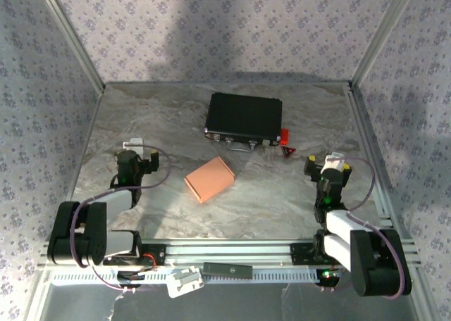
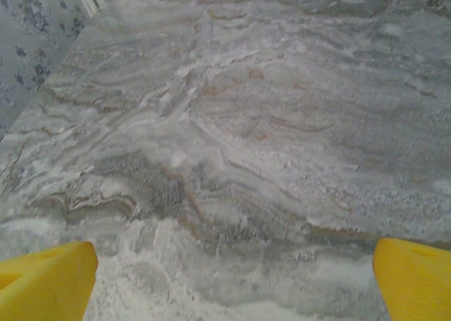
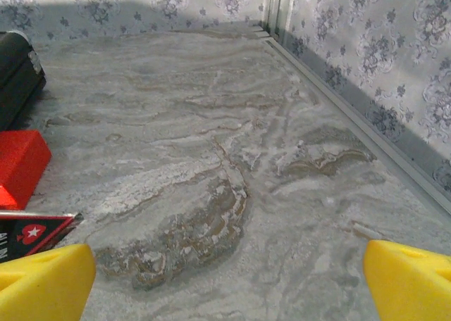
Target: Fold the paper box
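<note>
Seeing paper box (image 1: 209, 179) on worktop (image 1: 282, 194), left fingers (image 2: 49, 282) and right fingers (image 3: 409, 279) spread, empty. Can't read spade pack (image 3: 28, 235) lettering, cropped.

Paper box (image 1: 209, 179) mid-table (image 1: 282, 208), before the case (image 1: 244, 120), between both arms.

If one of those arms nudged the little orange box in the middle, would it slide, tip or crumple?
The paper box looks like thin cardboard, so probably light and easy to dent. It lies low on the smooth table, so a push would likely slide it, not tip it.
</note>
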You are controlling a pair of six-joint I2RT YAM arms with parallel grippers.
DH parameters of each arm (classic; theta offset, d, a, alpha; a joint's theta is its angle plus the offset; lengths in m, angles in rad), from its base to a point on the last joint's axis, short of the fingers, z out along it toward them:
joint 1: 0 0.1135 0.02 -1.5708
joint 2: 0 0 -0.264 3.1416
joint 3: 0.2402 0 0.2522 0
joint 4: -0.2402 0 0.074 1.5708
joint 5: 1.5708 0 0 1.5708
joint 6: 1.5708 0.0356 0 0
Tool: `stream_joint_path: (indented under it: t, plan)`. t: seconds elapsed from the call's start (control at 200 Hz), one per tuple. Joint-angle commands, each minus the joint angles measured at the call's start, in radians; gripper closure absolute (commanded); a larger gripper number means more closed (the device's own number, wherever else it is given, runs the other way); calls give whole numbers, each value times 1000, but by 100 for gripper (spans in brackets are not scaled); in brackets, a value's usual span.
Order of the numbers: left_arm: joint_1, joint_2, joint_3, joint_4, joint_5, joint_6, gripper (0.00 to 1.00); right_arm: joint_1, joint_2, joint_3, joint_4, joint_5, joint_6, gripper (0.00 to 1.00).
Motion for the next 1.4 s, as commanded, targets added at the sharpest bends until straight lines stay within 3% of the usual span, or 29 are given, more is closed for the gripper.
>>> stream_joint_path:
  t: [0.0,0.16,0.35,0.415,0.465,0.53,0.635,0.715,0.795,0.919,0.964,1.394]
  plan:
    - [17,36,36,121,70,16,0,-9,31,27,117,-39,-21,1]
    - [25,55,59,103,114,8,0,-10,122,23,238,-114,-71,1]
    - [33,270,16,411,153,0,0,2,238,35,346,-146,-95,1]
    - [50,232,55,272,156,-21,0,7,273,39,373,-153,-107,1]
    - [63,255,64,295,175,-35,0,6,309,45,396,-156,-110,1]
    - [74,250,118,180,95,-79,0,2,359,65,407,-160,-104,1]
    - [78,250,103,204,76,-90,0,0,497,112,473,-183,-114,1]
    - [78,251,104,204,76,-89,0,14,433,162,289,-180,-130,1]
    - [73,253,108,201,74,-84,0,30,464,199,269,-154,-144,1]
    - [67,253,111,197,71,-78,0,-14,467,333,5,-191,-87,1]
    - [67,253,112,197,71,-78,0,-58,469,331,19,-253,-72,1]
    - [67,252,111,197,71,-77,0,-41,467,332,17,-224,-81,1]
